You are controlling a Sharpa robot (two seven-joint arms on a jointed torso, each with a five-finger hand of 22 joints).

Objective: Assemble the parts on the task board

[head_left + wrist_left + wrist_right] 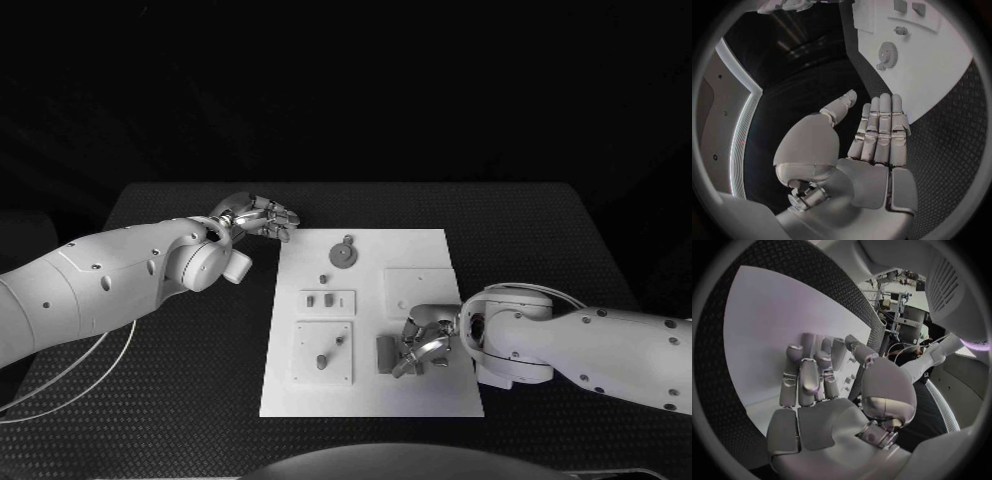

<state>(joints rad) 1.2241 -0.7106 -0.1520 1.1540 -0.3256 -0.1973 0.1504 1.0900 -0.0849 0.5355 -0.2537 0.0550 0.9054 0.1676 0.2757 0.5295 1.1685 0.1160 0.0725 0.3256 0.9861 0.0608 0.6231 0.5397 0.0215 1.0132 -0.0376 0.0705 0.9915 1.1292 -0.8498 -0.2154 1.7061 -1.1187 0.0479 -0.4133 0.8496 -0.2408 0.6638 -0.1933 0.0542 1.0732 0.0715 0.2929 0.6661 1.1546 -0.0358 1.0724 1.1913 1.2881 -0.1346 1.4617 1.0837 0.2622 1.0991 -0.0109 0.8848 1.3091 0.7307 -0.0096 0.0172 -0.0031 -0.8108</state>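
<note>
The white task board (368,320) lies in the middle of the black table (577,230), and the grey parts sit on it in their own spots. The right hand (421,345) is held well above the board's near right portion, fingers bent down toward the surface. A dark grey block (387,354) shows by those fingertips. From behind the wrist, the fingers (807,375) look close to the white plate, but they are well above it. Whether they actually grip the block, I cannot tell.

The left hand (260,218) hangs off the board, just past its far left corner, above bare table. Its fingers (882,127) lie straight and side by side with the thumb apart, holding nothing. That looks like a waiting pose, kept clear so the other hand can work.

The round gear (343,253) sits ahead of the left fingertips on the board's far part. A small peg (340,340) stands in a plate below and to one side of the right fingers.
</note>
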